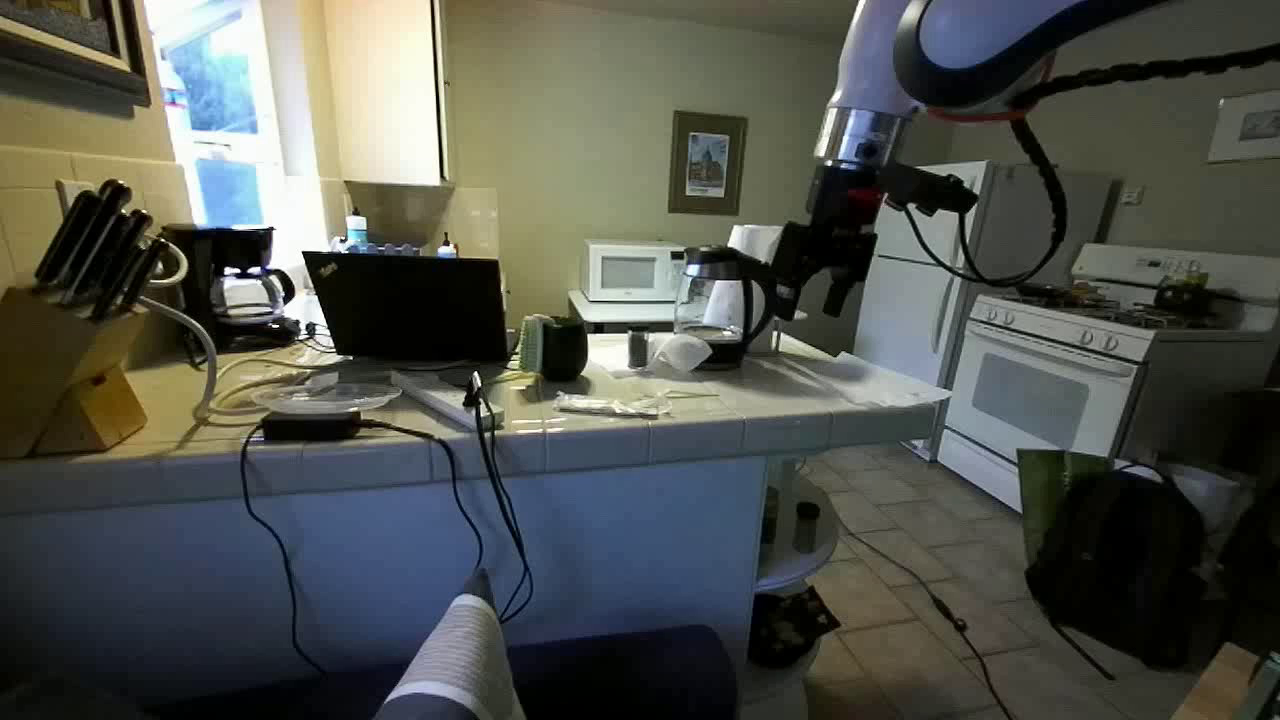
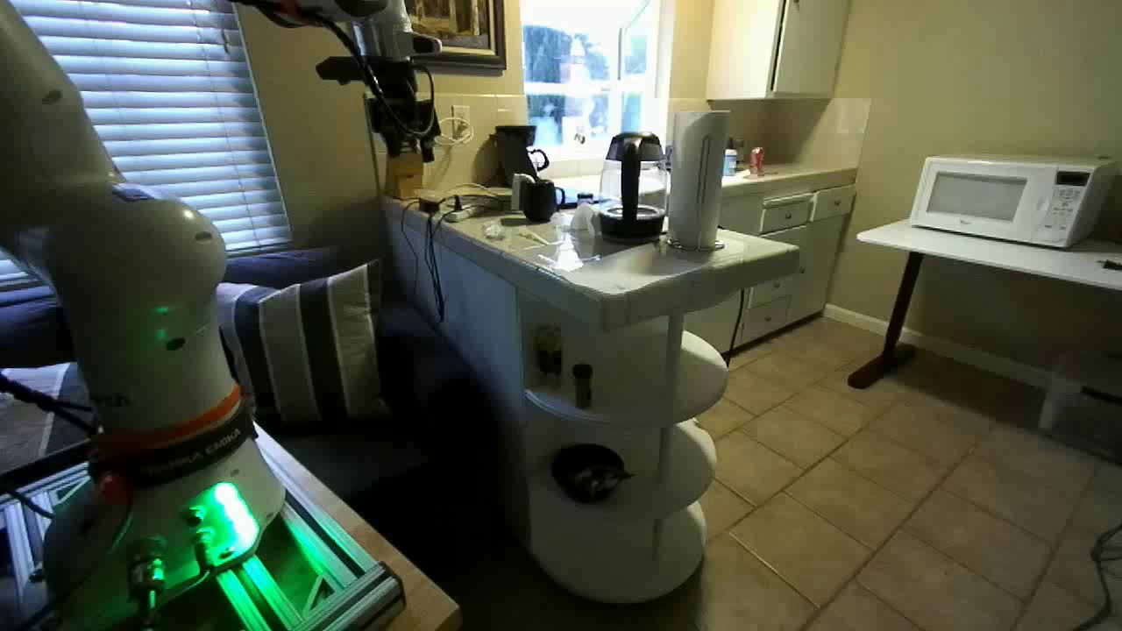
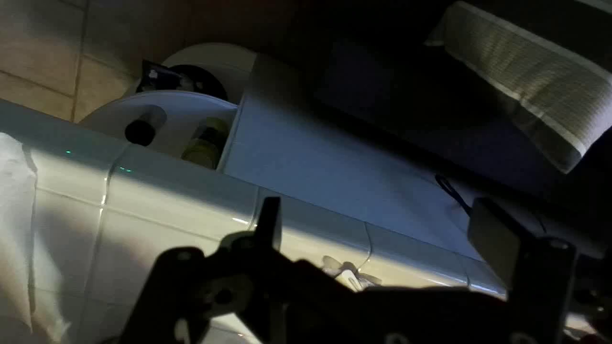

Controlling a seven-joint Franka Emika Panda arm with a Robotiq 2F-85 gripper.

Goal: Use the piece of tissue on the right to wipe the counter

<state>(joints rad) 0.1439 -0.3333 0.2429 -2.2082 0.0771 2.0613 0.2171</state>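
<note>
Wide and waiting: the gripper (image 3: 377, 215) hangs higher than the counter (image 3: 129, 239), nothing between its fingers (image 3: 495, 239), and the piece of tissue (image 3: 14, 191) lies on that counter at nine o'clock in the wrist view! Danger: so thin a sheet could slip the pinch, too low a dip could jam the fingers, and a loose sweep might clip the kettle (image 1: 705, 305), ten o'clock from the tissue in an exterior view. Counting: one gripper, one tissue, one kettle, one towel roll (image 2: 697, 180), two jars (image 2: 582, 386).
</note>
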